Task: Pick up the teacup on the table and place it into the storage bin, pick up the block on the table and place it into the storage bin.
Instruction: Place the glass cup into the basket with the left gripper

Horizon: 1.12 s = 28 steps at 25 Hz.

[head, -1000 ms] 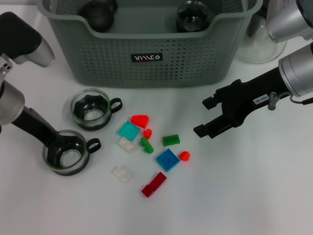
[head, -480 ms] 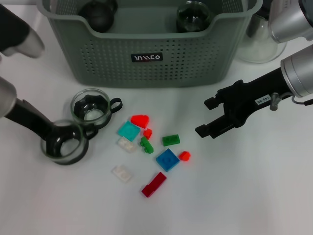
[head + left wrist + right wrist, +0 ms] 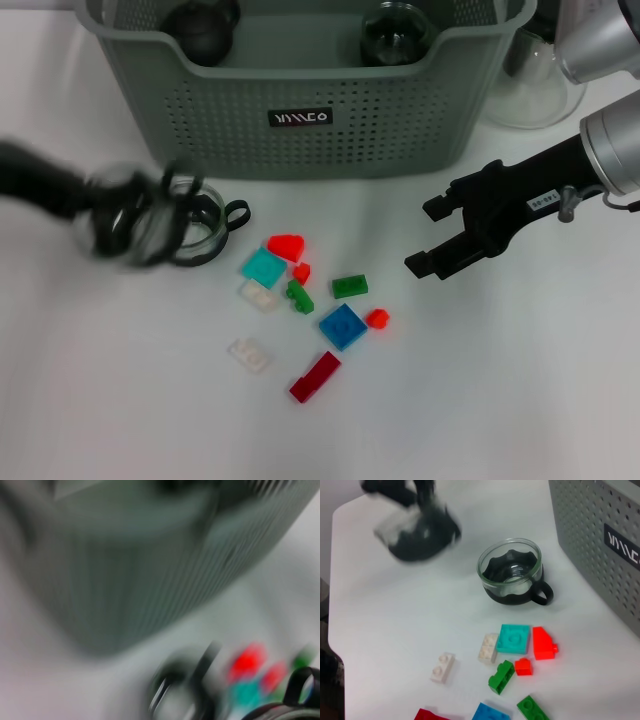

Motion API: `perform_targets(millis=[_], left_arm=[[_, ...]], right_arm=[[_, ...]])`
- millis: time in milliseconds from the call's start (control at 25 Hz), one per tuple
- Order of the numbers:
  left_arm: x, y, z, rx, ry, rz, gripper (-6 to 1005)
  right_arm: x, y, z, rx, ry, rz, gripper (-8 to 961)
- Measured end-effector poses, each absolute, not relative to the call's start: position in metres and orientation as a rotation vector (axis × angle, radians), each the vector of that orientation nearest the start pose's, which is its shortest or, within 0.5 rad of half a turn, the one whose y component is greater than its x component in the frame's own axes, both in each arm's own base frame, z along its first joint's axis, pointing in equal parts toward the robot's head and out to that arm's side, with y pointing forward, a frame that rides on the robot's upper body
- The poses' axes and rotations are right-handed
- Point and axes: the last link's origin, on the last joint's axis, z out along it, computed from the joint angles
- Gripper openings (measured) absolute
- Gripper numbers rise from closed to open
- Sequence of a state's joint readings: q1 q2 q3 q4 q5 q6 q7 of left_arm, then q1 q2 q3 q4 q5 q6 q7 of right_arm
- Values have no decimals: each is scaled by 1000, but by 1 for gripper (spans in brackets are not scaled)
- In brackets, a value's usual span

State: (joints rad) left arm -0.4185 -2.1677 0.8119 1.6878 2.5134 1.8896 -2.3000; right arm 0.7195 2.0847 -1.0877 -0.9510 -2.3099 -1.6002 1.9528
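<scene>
My left gripper (image 3: pixel 108 212) is shut on a glass teacup (image 3: pixel 140 225) with a dark base and holds it, blurred by motion, above the table just in front of the storage bin (image 3: pixel 300 130). In the right wrist view this gripper (image 3: pixel 402 512) and held cup (image 3: pixel 422 535) show as a dark blur. A second teacup (image 3: pixel 200 228) stands on the table beside it, also in the right wrist view (image 3: pixel 512 575). Several coloured blocks lie mid-table, among them a red block (image 3: pixel 287 245), a teal block (image 3: pixel 263 266) and a blue block (image 3: pixel 342 326). My right gripper (image 3: pixel 424 237) is open and empty, right of the blocks.
Two cups (image 3: pixel 200 30) (image 3: pixel 395 30) lie inside the bin. A clear glass jug (image 3: pixel 540 85) stands right of the bin. A green block (image 3: pixel 349 286), a long red block (image 3: pixel 315 376) and white blocks (image 3: pixel 249 354) lie among the rest. The left wrist view shows the bin wall (image 3: pixel 125 570) blurred.
My left gripper has lifted the teacup off the table and carried it up and toward the bin, next to the second teacup. The right gripper has barely shifted.
</scene>
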Motion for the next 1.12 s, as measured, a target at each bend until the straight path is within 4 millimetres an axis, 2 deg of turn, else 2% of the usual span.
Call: perform_targets(millis=[120, 280, 400, 480, 560, 760, 1120], left_arm=[[-187, 298, 118, -2559, -979, -182, 55], [-145, 313, 136, -2574, -817, -360, 54], [-114, 341, 143, -2526, -738, -421, 54], [-101, 365, 141, -2480, -747, -404, 54], [-95, 392, 133, -2434, -785, -340, 53], [-89, 445, 104, -2381, -881, -176, 53], [-87, 484, 73, -2286, -971, 45, 52]], right_arm=[[184, 358, -19, -3049, 661, -74, 940], [183, 357, -19, -3063, 665, -80, 940], [183, 355, -18, -3076, 665, -88, 940], [184, 355, -16, -3075, 669, -98, 940], [187, 356, -12, -3069, 680, -110, 941], [192, 357, 1, -3063, 695, -148, 941], [193, 359, 41, -3063, 719, -317, 941]])
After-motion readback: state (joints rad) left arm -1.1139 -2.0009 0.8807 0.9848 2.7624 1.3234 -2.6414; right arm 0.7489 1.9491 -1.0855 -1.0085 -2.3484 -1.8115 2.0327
